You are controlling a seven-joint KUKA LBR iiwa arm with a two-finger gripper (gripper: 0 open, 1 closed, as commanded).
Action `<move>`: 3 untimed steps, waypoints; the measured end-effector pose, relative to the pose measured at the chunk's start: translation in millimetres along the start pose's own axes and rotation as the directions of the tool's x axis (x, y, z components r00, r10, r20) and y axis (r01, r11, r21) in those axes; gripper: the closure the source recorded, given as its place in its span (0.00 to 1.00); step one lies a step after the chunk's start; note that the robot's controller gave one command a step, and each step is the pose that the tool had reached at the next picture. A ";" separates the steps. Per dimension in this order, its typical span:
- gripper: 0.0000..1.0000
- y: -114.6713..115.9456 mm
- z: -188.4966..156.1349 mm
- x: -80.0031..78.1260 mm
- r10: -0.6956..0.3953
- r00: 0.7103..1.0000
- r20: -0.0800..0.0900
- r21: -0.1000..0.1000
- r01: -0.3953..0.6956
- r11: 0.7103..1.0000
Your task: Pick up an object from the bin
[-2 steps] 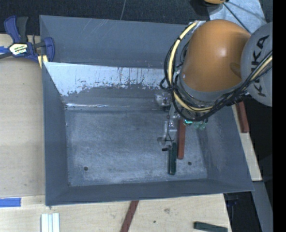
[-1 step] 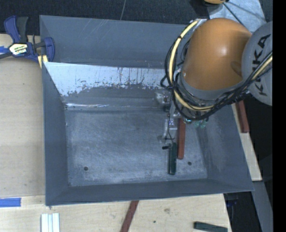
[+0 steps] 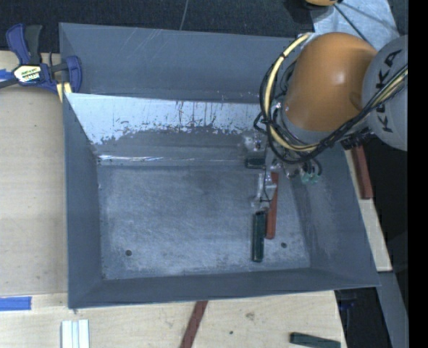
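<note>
Orange wrist cover uppermost, my jaws, spread or pressed I cannot tell, hang above a dark stick and a reddish stick, placed for picking one.

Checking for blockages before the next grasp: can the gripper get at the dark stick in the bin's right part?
Probably yes. The gripper hangs right by the dark stick, with nothing lying on it; a reddish-brown stick close beside it could get nudged.
</note>
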State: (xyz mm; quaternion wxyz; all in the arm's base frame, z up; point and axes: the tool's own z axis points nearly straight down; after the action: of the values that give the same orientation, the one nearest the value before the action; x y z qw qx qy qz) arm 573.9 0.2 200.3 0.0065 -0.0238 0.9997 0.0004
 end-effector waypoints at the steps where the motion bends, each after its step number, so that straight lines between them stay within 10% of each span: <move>1: 0.00 -19.9 72.0 18.7 -0.146 0.989 -0.007 0.001 0.146 0.989; 3: 0.00 -62.3 119.8 62.5 -0.358 0.934 -0.005 -0.001 0.358 0.934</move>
State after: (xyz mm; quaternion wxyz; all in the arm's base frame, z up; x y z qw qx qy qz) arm 516.0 -64.8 79.6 0.0038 -0.2055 0.9786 -0.0007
